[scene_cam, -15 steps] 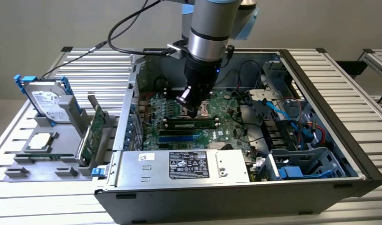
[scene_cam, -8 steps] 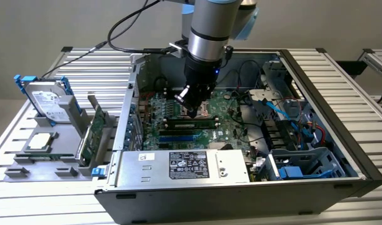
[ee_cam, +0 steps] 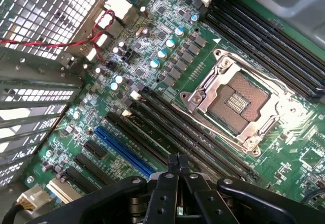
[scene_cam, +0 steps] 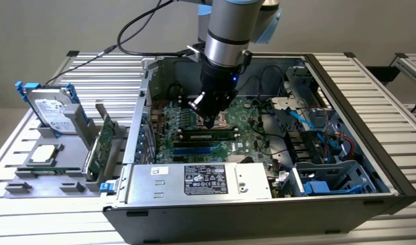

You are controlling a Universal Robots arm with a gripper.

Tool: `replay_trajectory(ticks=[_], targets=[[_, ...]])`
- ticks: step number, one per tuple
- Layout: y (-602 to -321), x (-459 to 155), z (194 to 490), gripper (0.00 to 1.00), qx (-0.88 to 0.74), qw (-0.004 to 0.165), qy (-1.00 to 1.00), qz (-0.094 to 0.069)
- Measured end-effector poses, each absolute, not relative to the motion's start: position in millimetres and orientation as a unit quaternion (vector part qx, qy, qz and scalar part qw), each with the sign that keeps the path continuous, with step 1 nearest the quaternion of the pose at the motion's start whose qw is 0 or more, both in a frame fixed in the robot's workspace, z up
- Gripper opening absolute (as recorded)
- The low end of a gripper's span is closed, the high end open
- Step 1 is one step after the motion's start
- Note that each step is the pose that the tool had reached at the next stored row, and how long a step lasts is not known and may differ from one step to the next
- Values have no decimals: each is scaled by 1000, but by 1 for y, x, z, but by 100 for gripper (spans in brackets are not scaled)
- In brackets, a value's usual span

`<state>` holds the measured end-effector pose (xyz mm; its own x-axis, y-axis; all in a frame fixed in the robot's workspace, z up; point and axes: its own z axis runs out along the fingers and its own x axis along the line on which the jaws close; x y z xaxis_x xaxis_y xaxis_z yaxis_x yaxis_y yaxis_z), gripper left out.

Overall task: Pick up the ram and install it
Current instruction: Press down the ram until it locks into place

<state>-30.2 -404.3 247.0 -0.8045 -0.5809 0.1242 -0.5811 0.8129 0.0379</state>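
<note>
Well, nearest the exterior camera sits the grey power supply [scene_cam: 201, 178], filling the front edge of the open computer case [scene_cam: 262, 219]. Just behind it on the motherboard [scene_cam: 252, 133] come the blue slots [scene_cam: 194, 150], and beyond those the ram [scene_cam: 208, 136]. It is a thin green stick with dark chips, lying lengthwise in a memory slot near the board's middle, so it looks placed rather than waiting to be picked up.

Right over it hangs the gripper [scene_cam: 211, 121], pointing down with its jaws closed on nothing. In the wrist view the gripper [ee_cam: 177, 164] has its black fingers pressed tip to tip above the long dark slots. Whether the tips touch the stick I cannot tell. Past it lies the open CPU socket [ee_cam: 238, 99], then the case's far wall.

As for handling, I judge the stick light and stiff but thin, so it would resent bending or twisting. The bare long top edge or the short ends are the places to hold or press (not the chips). It would also need to be kept square to the slot.
</note>
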Motion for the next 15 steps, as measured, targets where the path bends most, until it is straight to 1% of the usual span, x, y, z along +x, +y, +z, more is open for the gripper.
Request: replay_trajectory(ticks=[9, 15], targets=[[-404, -30, 247, 11, 256, 66, -965, 8], [-404, -30, 247, 11, 230, 60, -971, 22]])
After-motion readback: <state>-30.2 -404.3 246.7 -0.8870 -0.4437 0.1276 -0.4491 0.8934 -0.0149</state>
